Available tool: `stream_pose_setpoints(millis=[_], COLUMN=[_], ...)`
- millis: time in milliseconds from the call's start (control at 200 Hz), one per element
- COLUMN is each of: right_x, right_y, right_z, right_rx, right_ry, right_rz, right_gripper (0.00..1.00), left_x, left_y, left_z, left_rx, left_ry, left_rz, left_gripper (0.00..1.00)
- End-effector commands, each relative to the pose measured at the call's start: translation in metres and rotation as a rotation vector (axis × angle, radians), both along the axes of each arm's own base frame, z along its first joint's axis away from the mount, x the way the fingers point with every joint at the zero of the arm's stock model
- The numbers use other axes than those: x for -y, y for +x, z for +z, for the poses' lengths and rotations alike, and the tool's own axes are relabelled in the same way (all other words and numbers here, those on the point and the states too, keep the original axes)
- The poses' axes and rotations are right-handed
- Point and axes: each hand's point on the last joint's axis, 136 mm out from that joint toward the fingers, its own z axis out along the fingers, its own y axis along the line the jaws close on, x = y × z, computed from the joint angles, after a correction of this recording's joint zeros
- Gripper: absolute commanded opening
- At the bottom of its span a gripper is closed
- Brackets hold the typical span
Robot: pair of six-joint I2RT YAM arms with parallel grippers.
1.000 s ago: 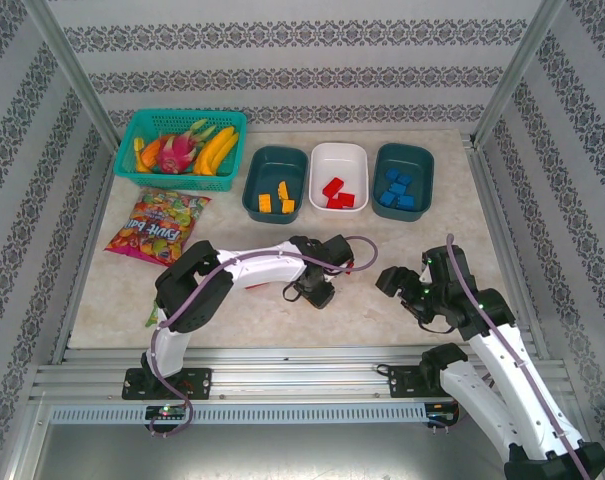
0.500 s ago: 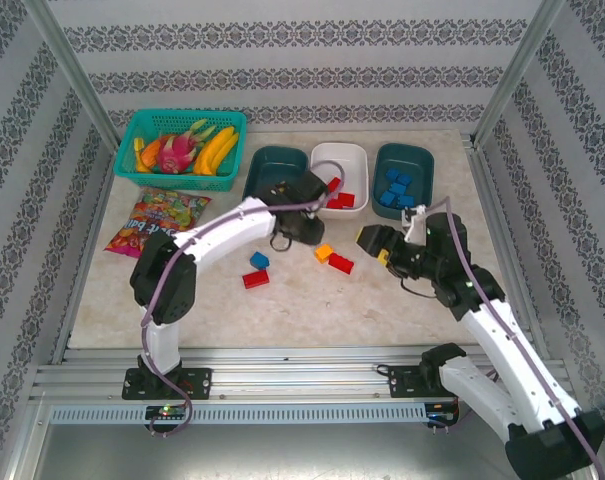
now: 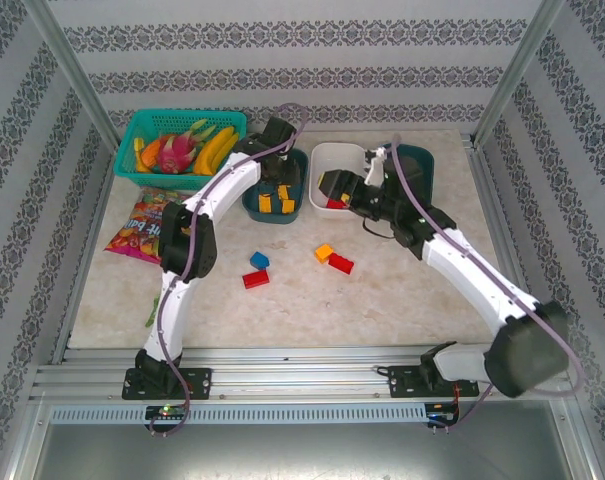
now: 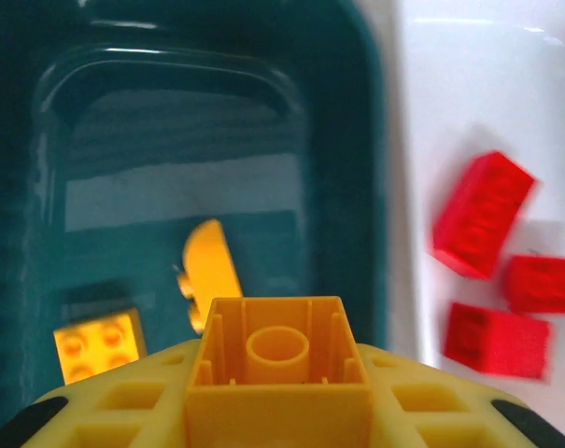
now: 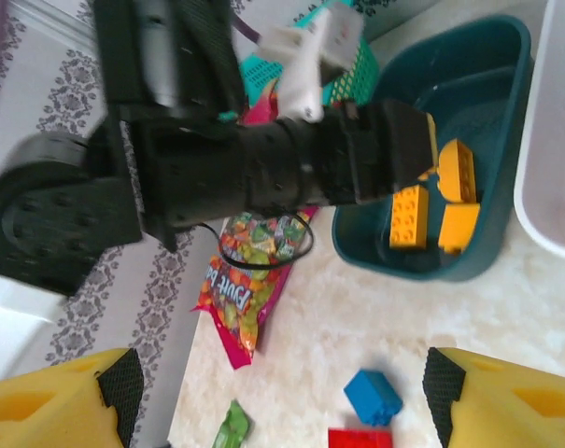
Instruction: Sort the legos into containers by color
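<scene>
The left pincer (image 4: 280,406) is clamped on a yellow lego (image 4: 280,359) whose hollow underside faces the wrist camera. It hangs over the left dark teal tub (image 4: 170,121). More yellow legos (image 4: 95,343) lie on that tub's floor. From above, the left pincer (image 3: 279,166) sits over the tub's far half, with three of those blocks visible nearer its front wall. The white tub (image 3: 344,155) stands just beside it on the right and holds red legos (image 4: 483,215). The right pincer (image 3: 329,184) hovers over the left part of the white tub. In its own wrist view the right pincer (image 5: 282,397) is spread wide apart, with its yellow pads (image 5: 58,406) at the two bottom corners and nothing between them. The second dark teal tub (image 3: 422,165) is just right of the white one and partly covered by the right arm. Four loose blocks lie on the bench (image 3: 412,290) in front of the tubs. A blue lego (image 3: 259,260) sits just beside a red lego (image 3: 254,279). To their right, an orange lego (image 3: 324,252) lies against a second red lego (image 3: 341,264). A colourful snack bag (image 3: 147,225) lies at the left of the bench. Behind it, a teal mesh basket (image 3: 132,170) holds toy fruit (image 3: 197,145).
</scene>
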Motion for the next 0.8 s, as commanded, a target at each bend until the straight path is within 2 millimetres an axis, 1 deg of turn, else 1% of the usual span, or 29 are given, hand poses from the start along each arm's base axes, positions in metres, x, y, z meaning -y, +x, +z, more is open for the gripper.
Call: stream_pose_setpoints(millis=[0, 80, 185, 250, 370, 505, 585, 635, 689, 794], right_x=[-0.013, -0.019, -0.025, -0.027, -0.027, -0.027, -0.026, -0.026, -0.025, -0.02], right_y=[0.022, 0.033, 0.039, 0.039, 0.039, 0.04, 0.04, 0.039, 0.038, 0.036], right_z=[0.027, 0.019, 0.007, 0.001, -0.012, -0.014, -0.015, -0.015, -0.018, -0.023], right_rx=[0.107, 0.083, 0.041, 0.019, -0.015, -0.019, -0.024, -0.027, -0.029, -0.029], right_ry=[0.006, -0.001, 0.004, 0.009, -0.002, -0.012, -0.021, -0.027, -0.045, -0.095], right_rz=[0.018, 0.024, 0.036, 0.044, 0.045, 0.043, 0.044, 0.046, 0.047, 0.041], right_gripper=[0.81, 0.8, 0.8, 0.8, 0.8, 0.8, 0.8, 0.8, 0.8, 0.8], left_x=[-0.031, -0.038, -0.047, -0.05, -0.05, -0.049, -0.05, -0.05, -0.05, -0.049], left_y=[0.019, 0.032, 0.041, 0.042, 0.041, 0.04, 0.04, 0.04, 0.04, 0.038], left_z=[-0.002, -0.003, -0.015, -0.025, -0.042, -0.053, -0.052, -0.048, -0.04, -0.012], left_rx=[0.013, 0.053, 0.06, 0.049, 0.021, -0.006, -0.009, -0.008, 0.001, 0.033], left_ry=[0.052, 0.091, 0.146, 0.169, 0.178, 0.177, 0.174, 0.172, 0.164, 0.137], left_rz=[0.092, 0.111, 0.143, 0.155, 0.156, 0.157, 0.165, 0.168, 0.173, 0.189], left_gripper=[0.39, 0.4, 0.41, 0.42, 0.45, 0.49, 0.52, 0.53, 0.54, 0.59])
